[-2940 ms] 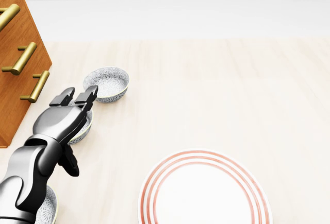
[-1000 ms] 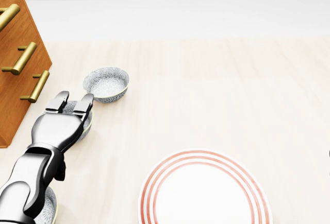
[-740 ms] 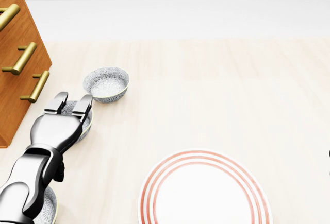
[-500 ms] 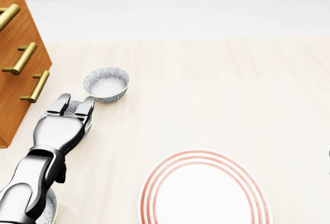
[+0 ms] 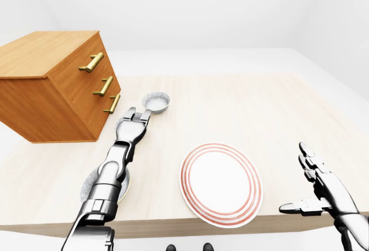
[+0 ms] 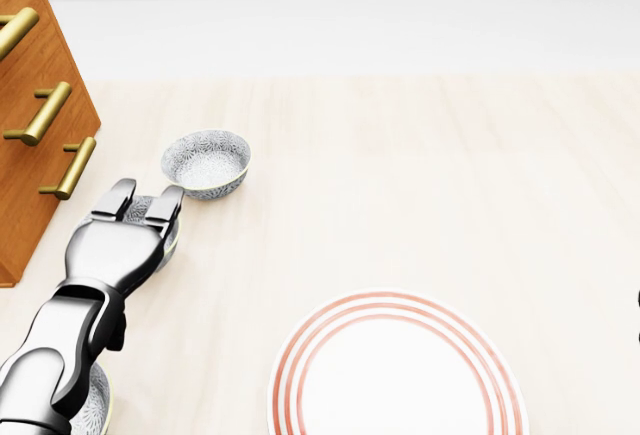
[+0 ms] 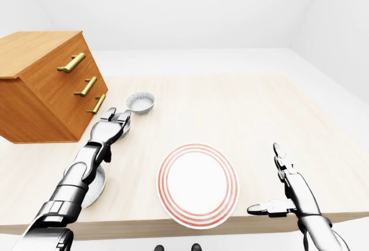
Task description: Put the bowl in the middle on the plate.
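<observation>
Three patterned grey bowls stand in a line at the left of the table. The middle bowl (image 6: 172,237) is mostly hidden under my left hand (image 6: 142,198), which lies over it with the fingers (image 6: 165,203) stretched across its far rim; the thumb hangs down at the hand's near right side. The far bowl (image 6: 206,163) stands just beyond the fingertips and apart from them. Under my left forearm sits the near bowl (image 6: 97,403). The white plate (image 6: 395,375) with red rings lies bare at the bottom centre. My right hand (image 7: 268,182) hovers open at the table's lower right, holding nothing.
A wooden dresser (image 7: 40,83) with brass handles stands on the table at the left, close beside the bowls. The table's near edge (image 7: 230,223) runs just below the plate.
Since 2.9 s ago my left hand has sunk lower and slid slightly left onto the middle bowl. Over the last half second it has barely moved. The bowls and plate stay put.
</observation>
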`<state>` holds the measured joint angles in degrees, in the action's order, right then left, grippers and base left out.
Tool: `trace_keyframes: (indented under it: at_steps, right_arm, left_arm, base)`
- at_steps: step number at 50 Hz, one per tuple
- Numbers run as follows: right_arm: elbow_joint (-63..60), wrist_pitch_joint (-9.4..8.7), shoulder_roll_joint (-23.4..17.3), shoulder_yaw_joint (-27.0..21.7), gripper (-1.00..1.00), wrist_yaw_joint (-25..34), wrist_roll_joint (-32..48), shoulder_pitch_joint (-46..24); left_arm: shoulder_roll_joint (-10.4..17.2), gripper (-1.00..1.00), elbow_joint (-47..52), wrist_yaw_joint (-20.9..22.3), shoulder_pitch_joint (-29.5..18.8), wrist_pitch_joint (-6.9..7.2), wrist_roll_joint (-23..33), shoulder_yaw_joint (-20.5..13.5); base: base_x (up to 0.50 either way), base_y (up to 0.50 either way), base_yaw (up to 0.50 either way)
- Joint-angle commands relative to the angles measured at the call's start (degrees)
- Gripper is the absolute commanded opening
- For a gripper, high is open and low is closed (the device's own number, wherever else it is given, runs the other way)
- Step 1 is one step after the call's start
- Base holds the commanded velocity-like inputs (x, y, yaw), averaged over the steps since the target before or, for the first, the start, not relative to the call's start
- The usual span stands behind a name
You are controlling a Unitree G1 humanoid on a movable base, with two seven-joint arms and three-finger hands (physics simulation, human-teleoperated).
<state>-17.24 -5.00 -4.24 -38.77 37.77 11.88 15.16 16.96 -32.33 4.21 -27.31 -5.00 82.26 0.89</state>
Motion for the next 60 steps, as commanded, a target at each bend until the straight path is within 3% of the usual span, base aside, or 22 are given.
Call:
trace_keyframes:
  at_steps: [1, 24, 35, 60]
  right_arm:
    - [0.7, 0.00, -0.3, 0.2, 1.00, -0.3, -0.2, -0.1]
    - [-0.8, 0.00, 0.1, -0.1, 1.00, 0.3, 0.0, 0.2]
    - [0.1, 0.00, 0.0, 0.0, 1.00, 0.0, -0.1, 0.1]
    - [-0.9, 0.00, 0.3, -0.2, 1.00, 0.7, 0.1, 0.3]
  left_arm:
    - [0.4, 1.00, -3.2, -1.3, -1.9, 0.00, 0.3, 0.2]
    - [0.3, 1.00, -5.3, -1.7, -2.8, 0.00, 1.6, 1.2]
    - [0.8, 1.00, -11.5, -4.8, -4.5, 0.00, 1.9, 1.6]
    - [1.6, 1.00, -11.2, -4.5, -3.9, 0.00, 1.7, 1.3]
  base:
    - [0.00, 0.00, 0.00]
    - [0.00, 0.00, 0.00]
    - [0.00, 0.00, 0.00]
    - [0.00, 0.00, 0.00]
